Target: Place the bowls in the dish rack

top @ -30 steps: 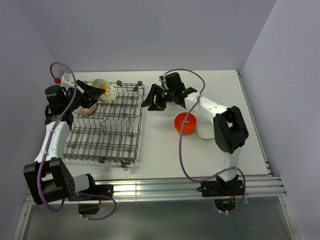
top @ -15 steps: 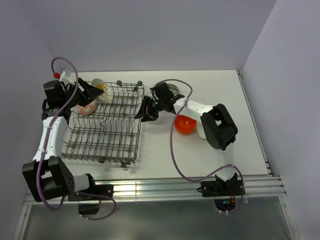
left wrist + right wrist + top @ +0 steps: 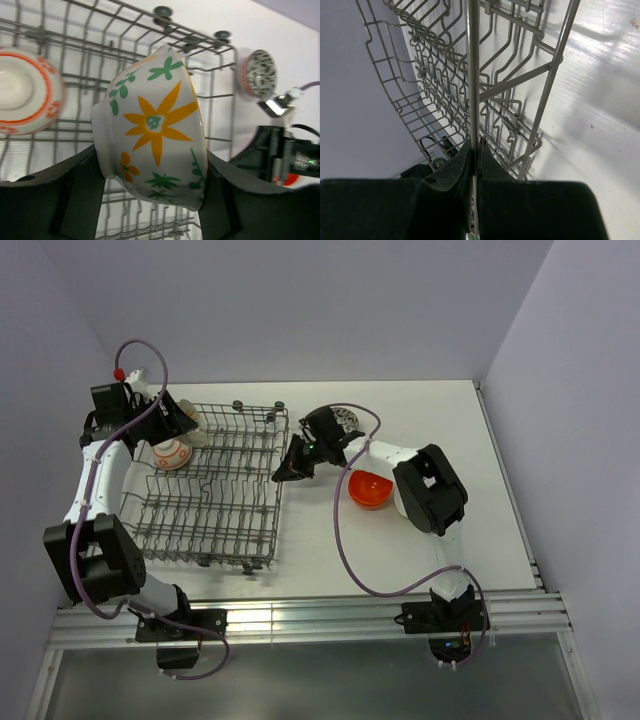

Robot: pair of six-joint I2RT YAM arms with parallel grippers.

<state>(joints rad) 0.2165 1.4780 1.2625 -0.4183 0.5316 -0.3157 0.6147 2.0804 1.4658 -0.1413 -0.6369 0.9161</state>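
Note:
My left gripper (image 3: 150, 192) is shut on a white bowl with orange flowers and green leaves (image 3: 155, 125), held on its side above the dish rack's far left corner (image 3: 190, 418). The dish rack (image 3: 215, 490) is a grey wire basket on the left of the table. A pale bowl with a red-orange pattern (image 3: 172, 453) sits in it, just under the held bowl (image 3: 25, 90). My right gripper (image 3: 281, 474) is shut on the top wire of the rack's right wall (image 3: 474, 100). An orange bowl (image 3: 368, 487) rests on the table beside the right arm.
A grey-patterned bowl (image 3: 346, 420) sits flat on the table behind the right arm, also visible from the left wrist (image 3: 261, 72). The rack's upright tines (image 3: 435, 75) fill the space left of my right fingers. Purple walls close in the table's back and sides.
My right gripper moved left to the rack's right wall and closed on its top wire. My left arm carried the flowered bowl back and left, toward the rack's far left corner.

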